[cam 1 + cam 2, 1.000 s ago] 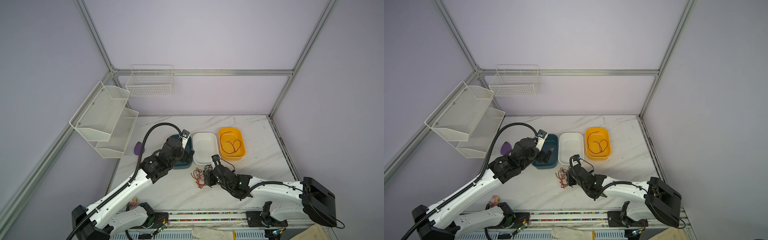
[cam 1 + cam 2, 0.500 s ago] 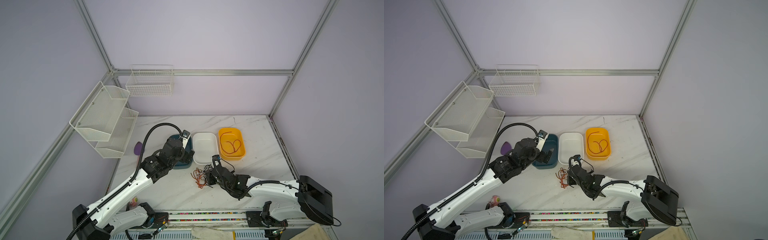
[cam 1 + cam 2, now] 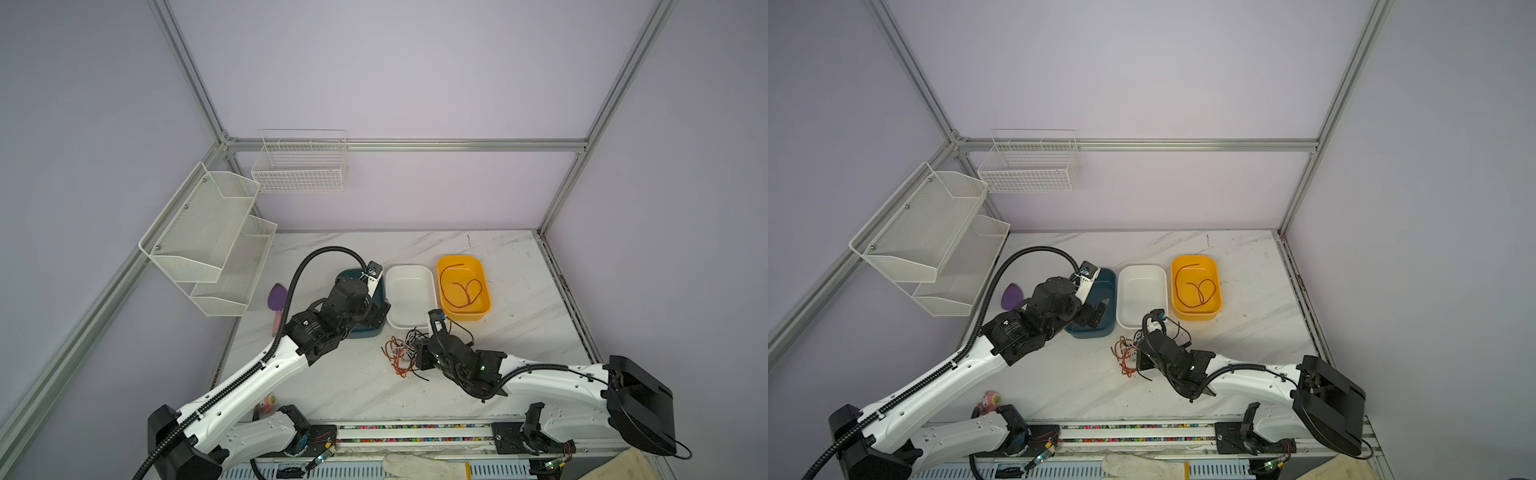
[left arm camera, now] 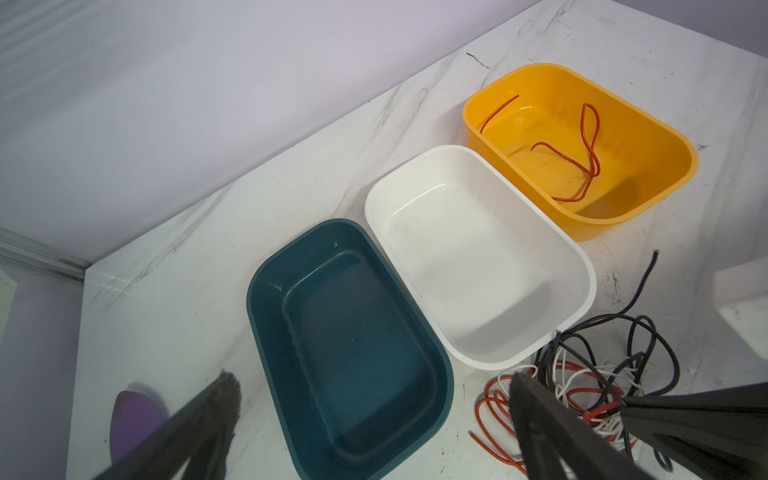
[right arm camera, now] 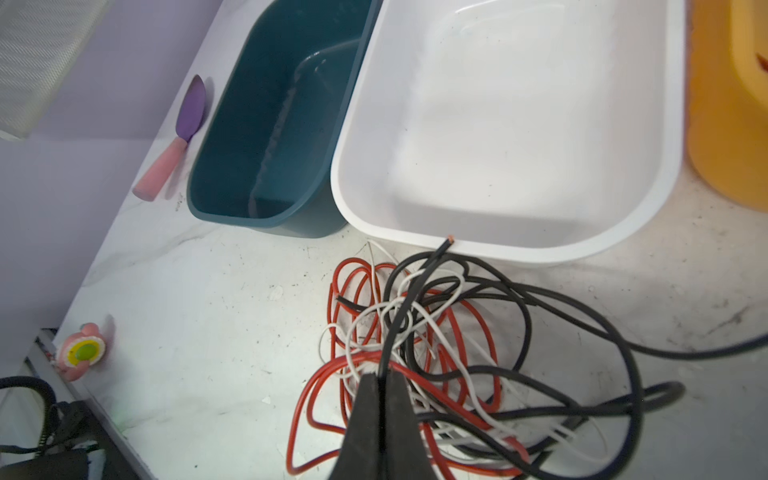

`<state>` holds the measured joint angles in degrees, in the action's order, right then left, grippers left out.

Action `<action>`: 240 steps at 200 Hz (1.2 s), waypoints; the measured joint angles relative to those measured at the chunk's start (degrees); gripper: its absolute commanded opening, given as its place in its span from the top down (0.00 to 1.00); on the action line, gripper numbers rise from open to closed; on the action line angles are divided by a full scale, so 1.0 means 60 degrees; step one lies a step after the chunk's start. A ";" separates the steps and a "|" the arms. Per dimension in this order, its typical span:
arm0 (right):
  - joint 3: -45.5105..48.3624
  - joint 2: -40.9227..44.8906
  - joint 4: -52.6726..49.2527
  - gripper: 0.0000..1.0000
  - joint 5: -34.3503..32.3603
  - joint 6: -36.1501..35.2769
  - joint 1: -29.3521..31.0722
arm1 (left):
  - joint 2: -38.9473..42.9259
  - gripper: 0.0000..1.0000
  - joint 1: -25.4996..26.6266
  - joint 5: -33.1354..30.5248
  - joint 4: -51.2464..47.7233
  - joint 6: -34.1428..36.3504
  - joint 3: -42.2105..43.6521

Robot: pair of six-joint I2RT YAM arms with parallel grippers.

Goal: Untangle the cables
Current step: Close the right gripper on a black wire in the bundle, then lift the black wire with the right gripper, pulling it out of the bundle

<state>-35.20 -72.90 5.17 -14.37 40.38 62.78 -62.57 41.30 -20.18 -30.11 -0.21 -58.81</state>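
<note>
The cables (image 3: 400,354) (image 3: 1126,353) lie as one tangle of thin black, orange-red and white wires on the marble table, just in front of the white bin (image 3: 409,291). My right gripper (image 5: 381,376) (image 3: 417,358) is low at the tangle's right side. It is shut on a black cable (image 5: 409,291), whose bare end rests against the white bin's rim. One orange-red cable (image 3: 460,289) (image 4: 584,145) lies alone in the yellow bin (image 3: 484,282). My left gripper (image 4: 374,380) (image 3: 376,309) hangs open and empty over the teal bin (image 4: 266,291).
The teal, white (image 4: 478,257) and yellow (image 4: 644,208) bins stand side by side at mid table. A purple spatula with a pink handle (image 5: 189,112) lies left of the teal bin (image 5: 216,208). A pink toy (image 5: 83,351) sits at the front edge. Wire shelves (image 3: 208,232) and a basket (image 3: 299,166) hang on the walls.
My right gripper's jaws have closed on the black cable at the tangle, and the arm has edged slightly right. The left arm has stayed still and open.
</note>
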 measured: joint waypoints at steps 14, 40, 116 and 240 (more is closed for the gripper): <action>-0.0004 0.0499 -0.0208 1.00 -0.0055 0.0007 0.0000 | -0.0004 0.00 0.0018 0.0000 -0.0033 0.0004 0.0000; -0.0131 0.1370 -0.0637 1.00 -0.0200 -0.0055 0.0000 | -0.0004 0.00 0.0062 0.0040 -0.0091 0.0004 0.0000; -0.1246 0.3027 -0.1880 1.00 -0.0204 -0.0849 0.0000 | -0.0004 0.00 0.0178 0.0109 -0.0146 0.0011 0.0000; -0.5213 0.3381 -0.3563 1.00 -0.0168 -0.2572 0.0000 | -0.0066 0.00 0.0328 0.0102 -0.0160 0.0084 0.0000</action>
<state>-66.48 -52.62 -16.21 -15.38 24.95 62.78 -62.96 43.27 -19.57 -31.07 0.30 -58.81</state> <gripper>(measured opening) 0.051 0.999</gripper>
